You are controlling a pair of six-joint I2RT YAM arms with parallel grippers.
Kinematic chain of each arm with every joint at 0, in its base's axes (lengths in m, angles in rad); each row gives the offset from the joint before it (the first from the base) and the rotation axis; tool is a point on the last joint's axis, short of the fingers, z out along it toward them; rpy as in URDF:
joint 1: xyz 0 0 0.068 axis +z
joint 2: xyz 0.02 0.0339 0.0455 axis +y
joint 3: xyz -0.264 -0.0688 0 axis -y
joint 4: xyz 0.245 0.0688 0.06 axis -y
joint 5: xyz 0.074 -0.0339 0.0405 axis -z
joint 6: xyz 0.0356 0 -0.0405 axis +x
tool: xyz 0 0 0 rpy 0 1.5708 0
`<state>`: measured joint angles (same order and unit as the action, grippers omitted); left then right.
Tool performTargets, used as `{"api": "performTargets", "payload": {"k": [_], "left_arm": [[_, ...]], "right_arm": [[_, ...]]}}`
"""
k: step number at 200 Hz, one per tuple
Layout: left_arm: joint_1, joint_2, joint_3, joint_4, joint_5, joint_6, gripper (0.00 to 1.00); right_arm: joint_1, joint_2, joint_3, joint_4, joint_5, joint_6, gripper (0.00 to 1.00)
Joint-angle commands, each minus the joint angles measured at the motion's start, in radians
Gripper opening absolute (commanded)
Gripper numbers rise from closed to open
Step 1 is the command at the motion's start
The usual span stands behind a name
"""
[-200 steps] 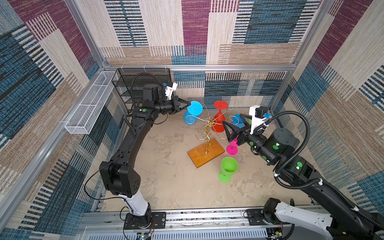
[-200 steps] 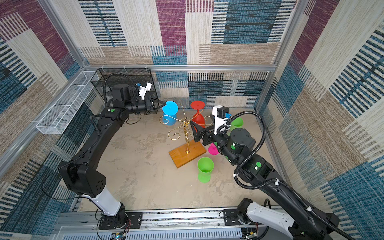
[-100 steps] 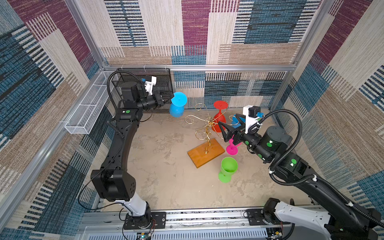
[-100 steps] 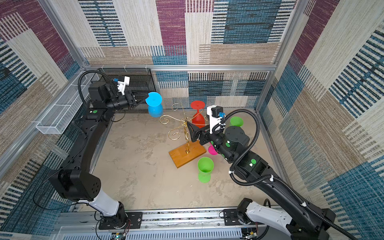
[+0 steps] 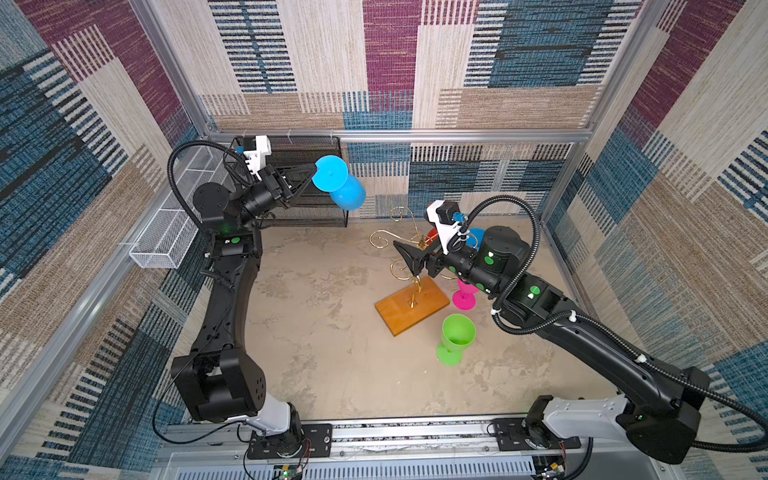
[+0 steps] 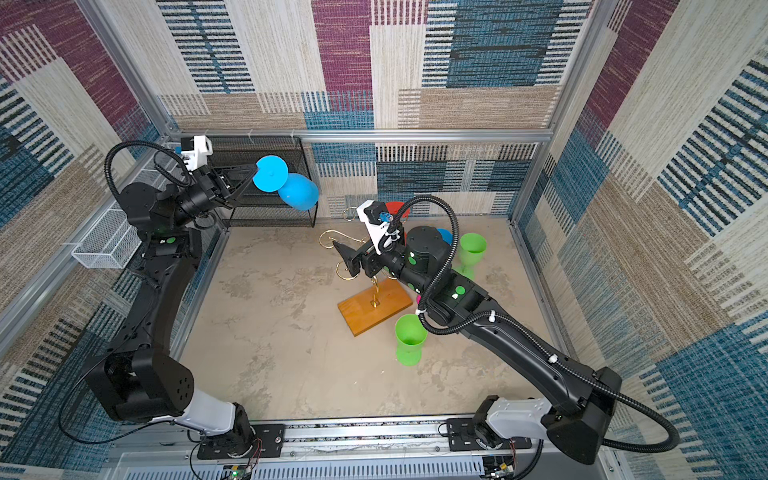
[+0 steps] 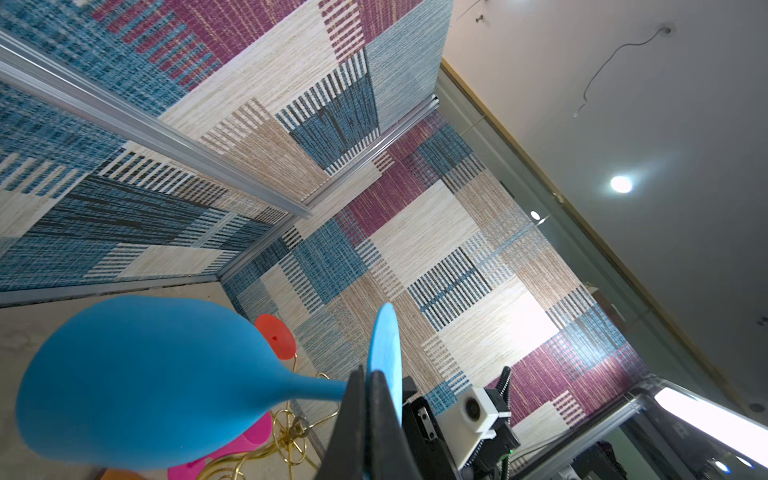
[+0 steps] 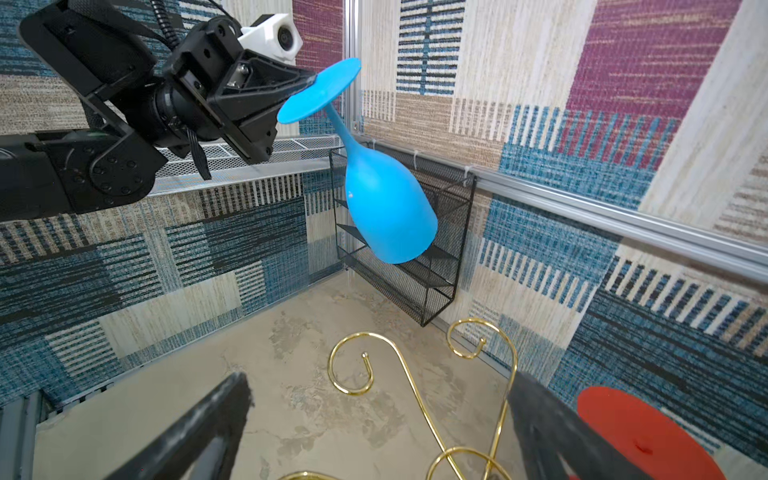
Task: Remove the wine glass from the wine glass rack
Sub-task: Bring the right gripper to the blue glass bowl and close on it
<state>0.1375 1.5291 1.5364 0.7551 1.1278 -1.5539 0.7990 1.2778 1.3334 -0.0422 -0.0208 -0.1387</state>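
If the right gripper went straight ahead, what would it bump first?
Probably the wine glass rack: its gold curls lie between the right gripper's open jaws, though depth is unclear.

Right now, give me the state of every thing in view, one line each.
left claw, shut on the foot of the blue wine glass.
blue wine glass, clear of the wine glass rack, tilted bowl-down in the air.
right claw, open above the rack's scrolls, holding nothing.
wine glass rack, upright on the table.
red wine glass, hanging foot-up on the rack.
green wine glass, upright beside the rack's base.
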Motion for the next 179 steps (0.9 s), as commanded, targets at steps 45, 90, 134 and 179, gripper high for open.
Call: {"api": "performTargets", "payload": {"k": [45, 90, 134, 179], "left_arm": [[0.001, -0.051, -0.065, 0.32, -0.021, -0.258, 0.0], [-0.003, -0.087, -0.106, 0.331, -0.031, -0.263, 0.0], [-0.007, -0.091, -0.122, 0.392, -0.049, -0.327, 0.0], [-0.012, -0.109, -0.129, 0.388, -0.054, -0.331, 0.0]], "right_arm": [[0.002, 0.155, 0.116, 0.203, -0.141, -0.198, 0.99], [0.0, 0.329, 0.337, 0.155, -0.192, -0.278, 0.99], [-0.004, 0.441, 0.458, 0.134, -0.224, -0.292, 0.99], [-0.006, 0.526, 0.553, 0.101, -0.224, -0.29, 0.99]]}}
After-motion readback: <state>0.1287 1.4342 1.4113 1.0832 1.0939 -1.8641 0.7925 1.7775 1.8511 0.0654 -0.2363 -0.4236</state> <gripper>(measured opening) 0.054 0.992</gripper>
